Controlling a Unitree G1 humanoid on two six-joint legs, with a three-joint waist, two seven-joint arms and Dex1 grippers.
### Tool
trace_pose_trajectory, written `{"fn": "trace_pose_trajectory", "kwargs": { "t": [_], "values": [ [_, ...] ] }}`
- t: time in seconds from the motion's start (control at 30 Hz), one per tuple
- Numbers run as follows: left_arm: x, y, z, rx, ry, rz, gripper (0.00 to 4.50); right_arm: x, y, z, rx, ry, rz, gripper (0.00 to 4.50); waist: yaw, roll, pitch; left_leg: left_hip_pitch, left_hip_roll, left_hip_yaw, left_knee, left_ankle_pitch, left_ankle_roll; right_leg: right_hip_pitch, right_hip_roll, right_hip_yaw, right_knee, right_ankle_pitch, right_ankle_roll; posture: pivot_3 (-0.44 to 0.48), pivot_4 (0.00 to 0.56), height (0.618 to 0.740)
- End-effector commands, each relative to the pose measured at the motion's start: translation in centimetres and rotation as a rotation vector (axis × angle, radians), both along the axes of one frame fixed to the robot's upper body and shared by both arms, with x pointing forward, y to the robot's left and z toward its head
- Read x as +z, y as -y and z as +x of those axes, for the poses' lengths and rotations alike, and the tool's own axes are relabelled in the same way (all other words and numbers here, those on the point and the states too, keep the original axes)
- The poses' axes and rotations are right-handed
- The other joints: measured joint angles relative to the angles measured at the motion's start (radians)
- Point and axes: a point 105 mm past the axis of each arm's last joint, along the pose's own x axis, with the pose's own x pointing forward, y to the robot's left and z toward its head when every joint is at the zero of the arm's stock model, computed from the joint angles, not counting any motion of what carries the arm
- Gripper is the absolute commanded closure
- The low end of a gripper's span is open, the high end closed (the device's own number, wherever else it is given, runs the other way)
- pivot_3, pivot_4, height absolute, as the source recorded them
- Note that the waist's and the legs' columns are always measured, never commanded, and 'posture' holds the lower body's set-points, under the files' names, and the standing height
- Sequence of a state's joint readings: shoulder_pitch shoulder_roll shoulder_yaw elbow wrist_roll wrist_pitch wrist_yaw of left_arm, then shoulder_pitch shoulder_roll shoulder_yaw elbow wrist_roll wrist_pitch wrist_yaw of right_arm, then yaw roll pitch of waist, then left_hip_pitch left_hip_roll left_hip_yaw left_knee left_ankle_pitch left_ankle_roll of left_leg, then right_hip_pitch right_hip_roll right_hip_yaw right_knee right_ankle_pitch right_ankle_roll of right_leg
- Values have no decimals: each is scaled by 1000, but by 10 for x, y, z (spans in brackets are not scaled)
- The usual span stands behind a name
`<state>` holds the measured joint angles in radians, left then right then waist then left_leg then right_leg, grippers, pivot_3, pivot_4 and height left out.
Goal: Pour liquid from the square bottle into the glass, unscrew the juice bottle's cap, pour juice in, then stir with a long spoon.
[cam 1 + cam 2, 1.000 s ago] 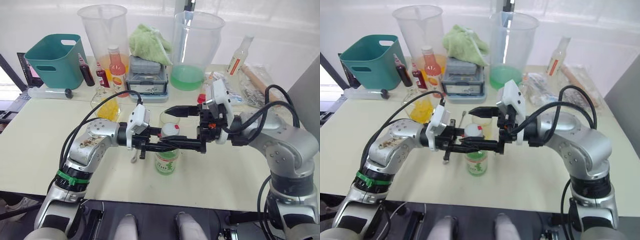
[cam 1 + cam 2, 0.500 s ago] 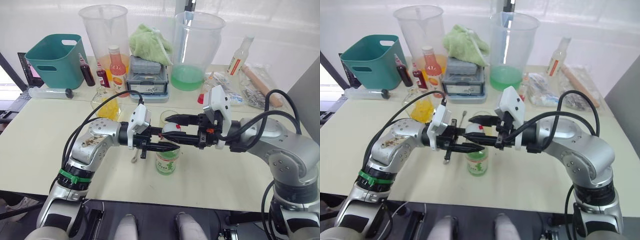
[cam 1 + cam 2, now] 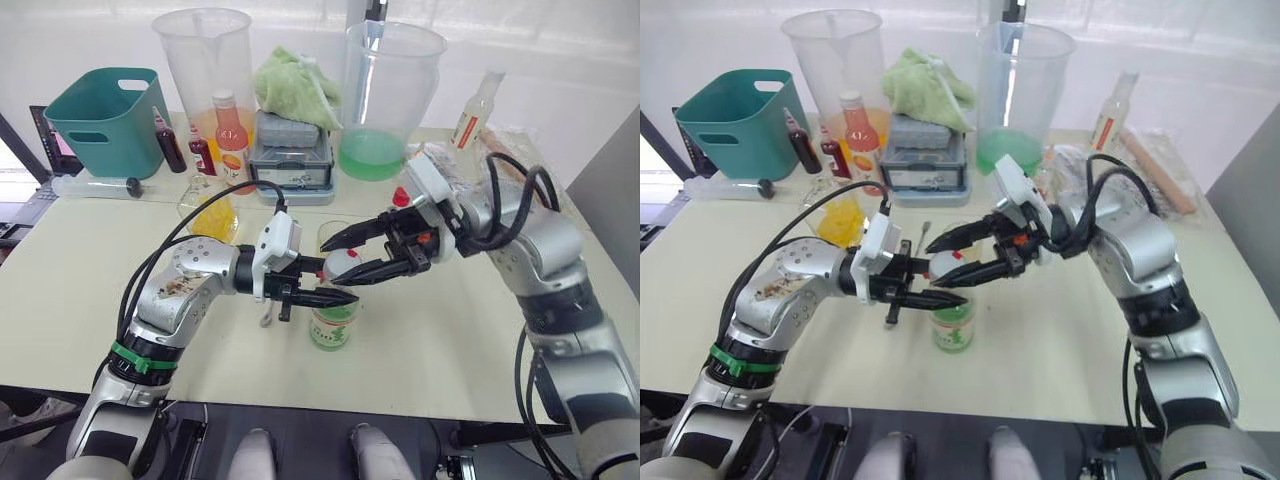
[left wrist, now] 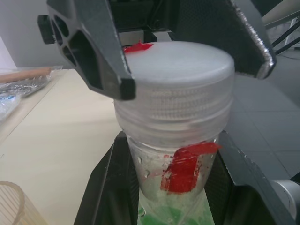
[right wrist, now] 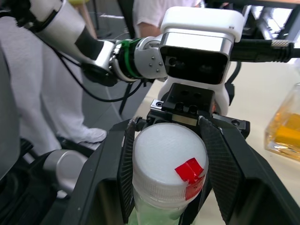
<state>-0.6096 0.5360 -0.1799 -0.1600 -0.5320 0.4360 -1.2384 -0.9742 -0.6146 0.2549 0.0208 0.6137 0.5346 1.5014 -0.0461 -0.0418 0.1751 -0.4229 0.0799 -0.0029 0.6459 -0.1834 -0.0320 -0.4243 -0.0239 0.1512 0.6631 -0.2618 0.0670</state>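
The juice bottle [image 3: 332, 322] stands upright on the table near the front edge, green label toward me. My left gripper [image 3: 318, 293] is shut on its neck just under the juice bottle's cap [image 3: 342, 264]. From the right, my right gripper [image 3: 338, 262] reaches in with one finger on each side of the white cap [image 5: 168, 157], pressed against it. The glass [image 3: 333, 231] stands just behind, partly hidden by the right fingers. At the left sits the square bottle [image 3: 212, 212] with yellow liquid. The long spoon [image 3: 924, 235] lies on the table under my left gripper, mostly hidden.
Along the back stand a teal basket [image 3: 105, 115], two huge clear jugs [image 3: 205, 60] [image 3: 390, 90], a red-capped bottle [image 3: 232, 135], small dark bottles [image 3: 172, 145] and a grey box [image 3: 292, 155] with a green cloth on it. A slim bottle [image 3: 478, 100] and a rolling pin [image 3: 515, 150] lie back right.
The right gripper went from wide open beside the cap to closed around it, and its wrist has turned while the forearm swung up and left. The left gripper and bottle stayed put.
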Motion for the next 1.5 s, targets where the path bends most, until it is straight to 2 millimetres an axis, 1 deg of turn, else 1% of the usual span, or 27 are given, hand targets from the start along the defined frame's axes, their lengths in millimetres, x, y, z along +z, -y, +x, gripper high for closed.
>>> {"fn": "trace_pose_trajectory", "kwargs": {
  "t": [0.03, 0.1, 0.13, 0.2, 0.23, 0.4, 0.53, 0.6, 0.63, 0.73, 0.97, 1.0, 1.03, 1.07, 1.1, 1.13, 1.23, 1.33, 1.4, 1.5],
  "values": [
    [-10, -7, 5, 57, -27, 34, 3116, 25, 7, -6, 57, 6, 6, 1806, 0, 0, 0, 0, 0, 0, 0, 0, 0, 0, 0, 0, 0, 0, 0, 0, 150, 707],
    [-11, -8, 5, 60, -31, 33, 3116, 28, 10, -8, 56, -2, 0, 1072, 2, 0, 0, -1, 0, 0, 0, 0, 0, -1, 0, 0, 0, 0, 0, 0, 150, 707],
    [-11, -7, 5, 60, -32, 34, 3116, 30, 12, -8, 41, 12, 11, 827, 2, 0, 0, -1, 0, 0, 0, 0, 0, 0, 0, 0, 0, 0, 0, 0, 150, 707],
    [-12, -6, 5, 58, -34, 33, 3116, 33, 16, -10, -9, 39, 39, 113, 2, 0, 0, 0, 0, 0, 0, 0, 0, 0, 0, 0, 0, 0, 0, 0, 150, 707],
    [-12, -6, 5, 55, -35, 32, 3116, 34, 18, -10, -41, 56, 49, 49, 2, 0, 0, 0, 0, 0, 0, 0, 0, 0, 0, 0, 0, 0, 0, 0, 150, 707],
    [-12, -3, 7, 44, -37, 30, 3116, 28, 24, -12, -218, 73, 82, 49, 1, 0, 0, 0, 0, 0, 0, 0, 0, 0, 0, 0, 0, 0, 0, 0, 150, 707],
    [-12, -1, 7, 30, -39, 29, 3116, 22, 22, -13, -352, 72, 109, 49, 1, 0, 0, 0, 0, 0, 0, 0, 0, 0, 0, 0, 0, 0, 0, 0, 150, 707],
    [-13, 0, 7, 25, -41, 29, 3116, 19, 19, -14, -436, 40, 135, 49, 2, 0, 0, 0, 0, 0, 0, 0, 0, 0, 0, 0, 0, 0, 0, 0, 150, 707],
    [-13, 1, 7, 19, -45, 28, 3116, 16, 16, -18, -471, 10, 154, 49, 2, 0, 0, 0, 0, 0, 0, 0, 0, 0, 0, 0, 0, 0, 0, 0, 150, 707],
    [-14, 2, 5, 8, -54, 27, 3116, 11, 12, -26, -521, -17, 173, 49, 4, 0, 0, 0, 0, 0, 0, 0, 0, 0, 0, 0, 0, 0, 0, 0, 150, 707],
    [-13, 3, 6, 4, -51, 27, 3116, 2, 9, -29, -587, -47, 176, 49, 3, 0, 0, 0, 0, 0, 0, 0, 0, 1, 0, 0, 0, 0, 0, 0, 150, 707],
    [-13, 3, 6, 4, -50, 27, 3116, 2, 9, -28, -592, -51, 179, 554, 3, 0, 0, 0, 0, 0, 0, 0, 0, 1, -1, 0, 0, 0, 0, 0, 150, 707],
    [-13, 3, 6, 5, -49, 27, 3116, 1, 9, -27, -598, -54, 181, 838, 3, 0, 0, 0, 0, 0, 0, 0, 0, 1, 0, 0, 0, 0, 0, 0, 150, 707],
    [-13, 3, 6, 6, -49, 27, 3116, 0, 9, -25, -604, -57, 179, 1279, 3, 0, 0, 0, 0, 0, 0, 0, 0, 1, 0, 0, 0, 0, 0, 0, 150, 707],
    [-13, 3, 6, 7, -48, 27, 3116, -1, 9, -24, -609, -59, 175, 1434, 3, 0, 0, 0, 0, 0, 0, 0, 0, 1, 0, 0, 0, 0, 0, 0, 150, 707],
    [-13, 3, 6, 9, -47, 27, 3116, -2, 9, -24, -610, -55, 165, 1875, 3, 0, 0, 0, 0, 0, 0, 0, 0, 1, 0, 0, 0, 0, 0, 0, 150, 707],
    [-13, 2, 6, 15, -48, 27, 3116, -4, 8, -24, -594, -51, 151, 2820, 3, 0, 0, 0, 0, 0, 0, 0, 0, 1, 0, 0, -1, 0, 0, 0, 150, 707],
    [-15, 0, 7, 28, -47, 30, 3116, -4, 7, -25, -548, -50, 149, 2836, 2, 0, 0, 0, 0, 0, 0, 0, 0, 1, 0, 0, 0, 0, 0, 0, 150, 707],
    [-15, -2, 7, 39, -46, 31, 3116, -5, 6, -27, -486, -26, 131, 2836, 2, 0, 0, 0, 0, 0, 0, 0, 0, 1, 0, 0, 0, 0, 0, 0, 150, 707],
    [-15, -4, 6, 46, -44, 37, 3116, -5, 3, -28, -330, 36, 85, 2837, 1, 0, 0, 1, 0, 0, 0, 0, 0, 1, 0, 0, -1, 0, 0, 0, 150, 707]
  ]
}}
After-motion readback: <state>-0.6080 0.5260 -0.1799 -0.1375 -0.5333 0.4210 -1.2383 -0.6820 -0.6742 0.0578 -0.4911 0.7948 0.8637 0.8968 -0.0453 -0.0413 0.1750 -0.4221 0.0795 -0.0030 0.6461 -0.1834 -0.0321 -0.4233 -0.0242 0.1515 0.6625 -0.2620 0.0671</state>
